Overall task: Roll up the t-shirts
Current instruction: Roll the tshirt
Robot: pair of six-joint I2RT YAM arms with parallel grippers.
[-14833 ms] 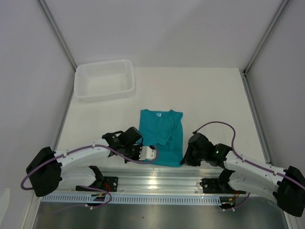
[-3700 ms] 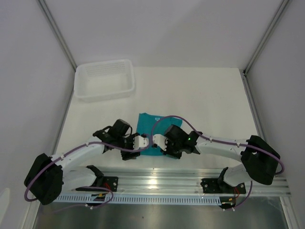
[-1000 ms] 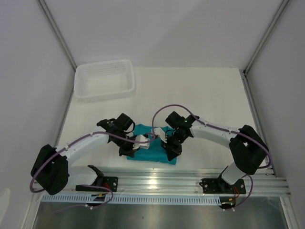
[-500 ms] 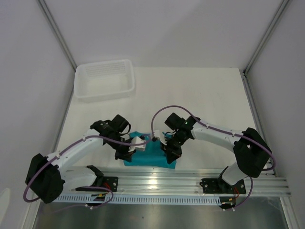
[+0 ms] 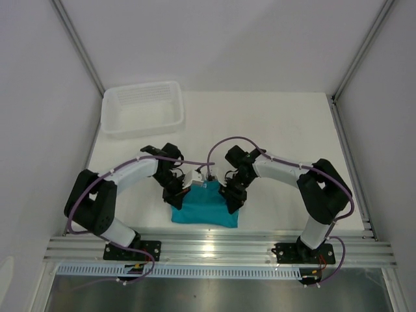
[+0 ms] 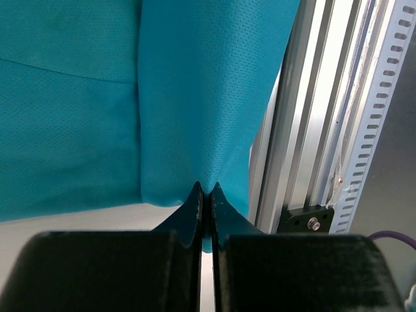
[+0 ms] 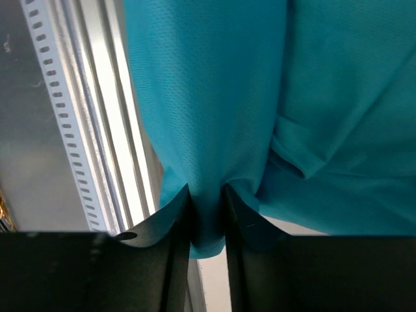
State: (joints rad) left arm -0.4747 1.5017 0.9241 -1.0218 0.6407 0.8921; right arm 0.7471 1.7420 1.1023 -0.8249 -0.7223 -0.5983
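Observation:
The teal t-shirt [image 5: 205, 208] lies folded near the table's front edge, its far edge lifted. My left gripper [image 5: 177, 197] is shut on the shirt's left edge; the left wrist view shows teal cloth [image 6: 195, 97] pinched between the closed fingers [image 6: 205, 192]. My right gripper [image 5: 232, 197] is slightly open at the shirt's right edge; the right wrist view shows a fold of cloth [image 7: 214, 110] between the fingers [image 7: 207, 201]. The neck label is hidden.
A white plastic basket [image 5: 142, 108] stands at the back left. The aluminium rail [image 5: 221, 247] runs along the near edge just in front of the shirt, seen also in the left wrist view [image 6: 305, 130] and the right wrist view [image 7: 97, 117].
Both grippers have drawn the shirt's far edge toward the near side and lifted it, folding the cloth over into a shorter bundle near the rail. Both arms have bent in closer.

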